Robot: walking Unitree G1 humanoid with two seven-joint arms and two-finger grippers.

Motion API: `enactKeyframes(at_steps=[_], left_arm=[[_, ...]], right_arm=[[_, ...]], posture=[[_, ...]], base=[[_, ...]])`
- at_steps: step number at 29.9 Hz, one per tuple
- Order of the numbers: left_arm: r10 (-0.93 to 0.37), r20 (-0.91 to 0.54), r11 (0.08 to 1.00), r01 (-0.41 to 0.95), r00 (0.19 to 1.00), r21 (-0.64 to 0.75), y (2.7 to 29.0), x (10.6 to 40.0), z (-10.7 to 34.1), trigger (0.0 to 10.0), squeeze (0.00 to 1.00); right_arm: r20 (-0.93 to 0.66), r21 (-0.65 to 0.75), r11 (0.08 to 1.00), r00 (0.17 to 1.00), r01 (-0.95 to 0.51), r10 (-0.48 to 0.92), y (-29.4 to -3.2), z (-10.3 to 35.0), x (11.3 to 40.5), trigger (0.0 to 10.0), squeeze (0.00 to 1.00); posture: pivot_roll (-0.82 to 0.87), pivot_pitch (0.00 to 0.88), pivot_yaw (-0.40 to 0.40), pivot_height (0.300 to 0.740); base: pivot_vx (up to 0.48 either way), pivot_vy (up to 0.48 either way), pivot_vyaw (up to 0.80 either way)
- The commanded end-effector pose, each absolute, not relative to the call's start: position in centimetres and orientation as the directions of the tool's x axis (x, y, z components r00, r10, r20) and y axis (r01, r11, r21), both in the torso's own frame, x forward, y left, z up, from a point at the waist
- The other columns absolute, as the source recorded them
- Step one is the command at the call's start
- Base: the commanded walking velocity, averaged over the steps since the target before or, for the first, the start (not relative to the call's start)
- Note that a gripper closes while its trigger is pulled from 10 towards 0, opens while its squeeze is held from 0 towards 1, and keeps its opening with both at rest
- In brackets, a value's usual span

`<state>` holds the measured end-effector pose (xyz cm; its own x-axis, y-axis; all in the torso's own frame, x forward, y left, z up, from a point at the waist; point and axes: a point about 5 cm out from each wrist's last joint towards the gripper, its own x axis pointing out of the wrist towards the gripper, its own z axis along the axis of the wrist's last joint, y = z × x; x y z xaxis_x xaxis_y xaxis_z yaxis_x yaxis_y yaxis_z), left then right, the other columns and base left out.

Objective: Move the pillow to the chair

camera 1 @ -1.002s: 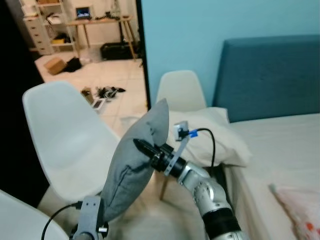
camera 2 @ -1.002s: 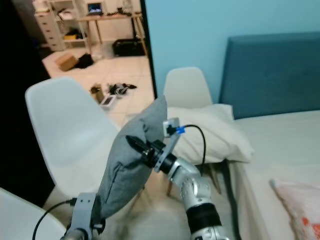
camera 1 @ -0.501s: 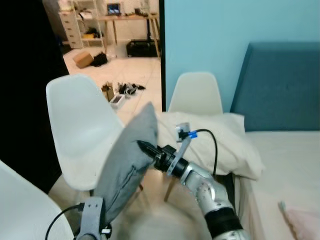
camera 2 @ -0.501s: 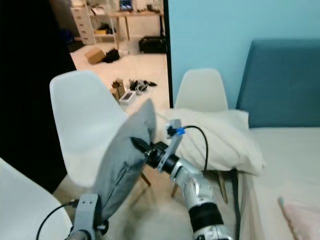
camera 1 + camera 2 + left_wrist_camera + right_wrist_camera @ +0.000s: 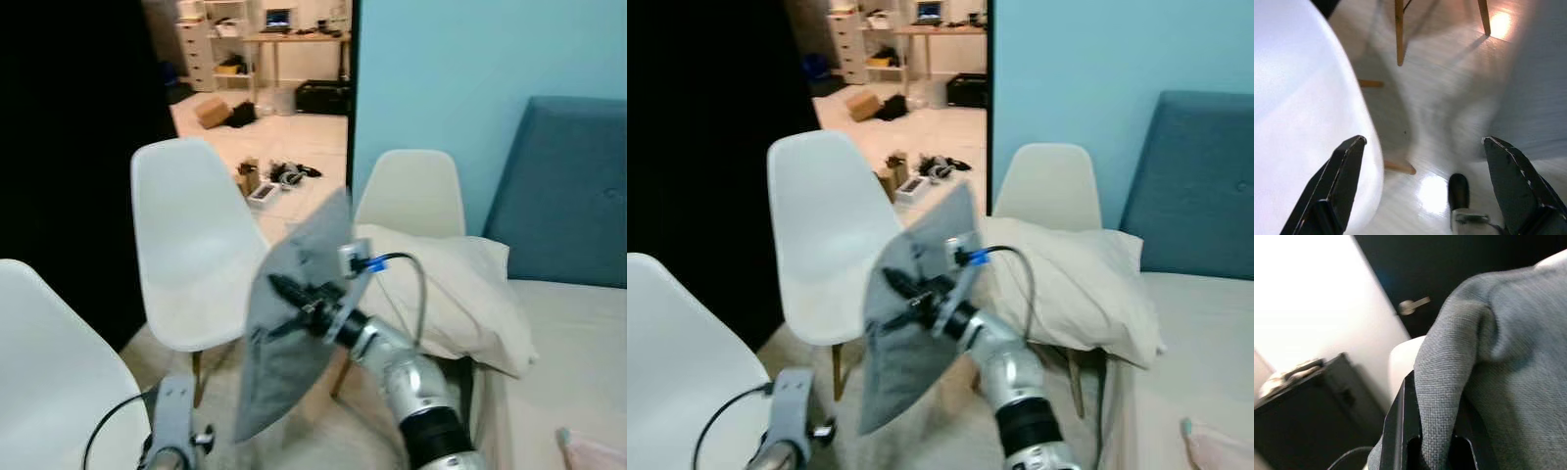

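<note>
- Right gripper (image 5: 284,290): clamped on grey pillow (image 5: 294,323), held aloft.
- Left gripper (image 5: 1422,183): spread wide, empty.
- White chair (image 5: 191,259): now nearer centre as view swung; placement looks close.

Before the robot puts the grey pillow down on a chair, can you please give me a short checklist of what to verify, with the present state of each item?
1. Grip: the right hand is shut on the grey fabric pillow, with cloth pinched between its fingers in the right wrist view. Ok.
2. Pillow off the floor: it hangs in the air. Ok.
3. Free seat: the white plastic chair in the middle has a bare seat. Ok.
4. Far white chair: a cream pillow lies on it. Not ok as a target.
5. Left hand: open, holding nothing. Ok.
6. Pillow over the seat: it hangs beside it. Not ok.
</note>
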<state>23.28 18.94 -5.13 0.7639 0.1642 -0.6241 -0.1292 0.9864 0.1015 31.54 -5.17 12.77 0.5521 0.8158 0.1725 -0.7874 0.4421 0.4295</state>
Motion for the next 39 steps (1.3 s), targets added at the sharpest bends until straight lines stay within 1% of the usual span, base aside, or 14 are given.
enactKeyframes(at_steps=[1, 4, 5, 6, 7, 8, 9, 12, 16, 19, 24, 26, 31, 39], left_arm=[[0.170, -0.621, 0.985, -0.136, 0.765, 0.102, 19.2, 23.4, -5.0, 10.0, 0.00], [0.165, -0.596, 0.986, -0.137, 0.786, 0.092, 19.1, 24.0, -4.6, 10.0, 0.00], [0.162, -0.584, 0.987, -0.133, 0.796, 0.092, 19.1, 24.3, -4.3, 10.0, 0.00], [0.162, -0.584, 0.987, -0.133, 0.796, 0.092, 19.1, 24.3, -4.3, 10.0, 0.00], [0.159, -0.571, 0.987, -0.130, 0.805, 0.091, 19.1, 24.6, -4.1, 10.0, 0.00], [0.159, -0.571, 0.987, -0.130, 0.805, 0.091, 19.1, 24.6, -4.1, 10.0, 0.00], [0.152, -0.532, 0.988, -0.120, 0.833, 0.093, 19.2, 25.4, -3.3, 10.0, 0.00], [0.144, -0.475, 0.989, -0.117, 0.868, 0.085, 19.4, 26.6, -2.2, 10.0, 0.00], [0.141, -0.463, 0.990, -0.116, 0.875, 0.082, 19.4, 26.9, -1.9, 10.0, 0.00], [0.115, -0.381, 0.993, -0.094, 0.917, 0.074, 19.2, 28.5, -0.2, 10.0, 0.00], [0.105, -0.309, 0.994, -0.088, 0.945, 0.068, 19.0, 29.9, 1.4, 10.0, 0.00], [0.103, -0.277, 0.994, -0.089, 0.955, 0.062, 18.9, 30.5, 2.1, 10.0, 0.00], [0.093, -0.249, 0.995, -0.081, 0.964, 0.055, 18.5, 31.0, 2.7, 10.0, 0.00], [0.073, -0.240, 0.997, -0.065, 0.968, 0.043, 18.1, 31.1, 2.8, 10.0, 0.00]], right_arm=[[0.238, 0.383, 0.419, 0.526, -0.823, 0.816, -4.8, 14.3, 31.8, 10.0, 0.00], [0.228, 0.385, 0.438, 0.544, -0.812, 0.808, -4.9, 14.2, 31.9, 10.0, 0.00], [0.217, 0.391, 0.460, 0.565, -0.798, 0.796, -5.0, 14.1, 32.2, 10.0, 0.00], [0.217, 0.391, 0.460, 0.565, -0.798, 0.796, -5.0, 14.1, 32.2, 10.0, 0.00], [0.206, 0.388, 0.487, 0.589, -0.782, 0.781, -5.1, 14.0, 32.4, 10.0, 0.00], [0.206, 0.388, 0.487, 0.589, -0.782, 0.781, -5.1, 14.0, 32.4, 10.0, 0.00], [0.181, 0.396, 0.538, 0.637, -0.744, 0.749, -5.4, 13.8, 33.0, 10.0, 0.00], [0.189, 0.409, 0.557, 0.665, -0.722, 0.723, -5.7, 13.9, 33.3, 10.0, 0.00], [0.191, 0.409, 0.561, 0.669, -0.720, 0.719, -5.8, 14.0, 33.3, 10.0, 0.00], [0.185, 0.423, 0.574, 0.688, -0.700, 0.702, -6.0, 14.0, 33.6, 10.0, 0.00], [0.189, 0.424, 0.577, 0.691, -0.698, 0.698, -6.0, 14.1, 33.7, 10.0, 0.00], [0.212, 0.432, 0.550, 0.674, -0.714, 0.708, -5.7, 14.3, 33.6, 10.0, 0.00], [0.238, 0.417, 0.518, 0.640, -0.747, 0.731, -5.2, 14.6, 33.2, 10.0, 0.00], [0.246, 0.420, 0.532, 0.656, -0.736, 0.714, -5.5, 14.8, 33.5, 10.0, 0.00]], posture=[[-0.11, 0.000, 0.042, 0.740], [-0.11, 0.000, 0.042, 0.740], [-0.11, 0.000, 0.040, 0.740], [-0.11, 0.000, 0.040, 0.740], [-0.11, 0.000, 0.040, 0.740], [-0.11, 0.000, 0.040, 0.740], [-0.10, 0.000, 0.041, 0.740], [-0.10, 0.000, 0.042, 0.740], [-0.10, 0.000, 0.042, 0.740], [-0.10, 0.000, 0.044, 0.740], [-0.10, 0.000, 0.044, 0.740], [-0.10, 0.000, 0.044, 0.740], [-0.10, 0.000, 0.044, 0.740], [-0.10, 0.000, 0.044, 0.740]], base=[[0.000, 0.000, 0.80], [0.000, 0.000, 0.80], [0.000, 0.000, 0.80], [0.000, 0.000, 0.80], [0.000, 0.000, 0.80], [0.000, 0.000, 0.80], [0.000, 0.000, 0.00], [0.271, 0.000, 0.00], [0.296, 0.000, 0.00], [0.342, 0.000, 0.00], [0.370, 0.000, 0.00], [0.381, 0.000, 0.00], [0.387, 0.000, 0.00], [0.397, 0.000, 0.00]])
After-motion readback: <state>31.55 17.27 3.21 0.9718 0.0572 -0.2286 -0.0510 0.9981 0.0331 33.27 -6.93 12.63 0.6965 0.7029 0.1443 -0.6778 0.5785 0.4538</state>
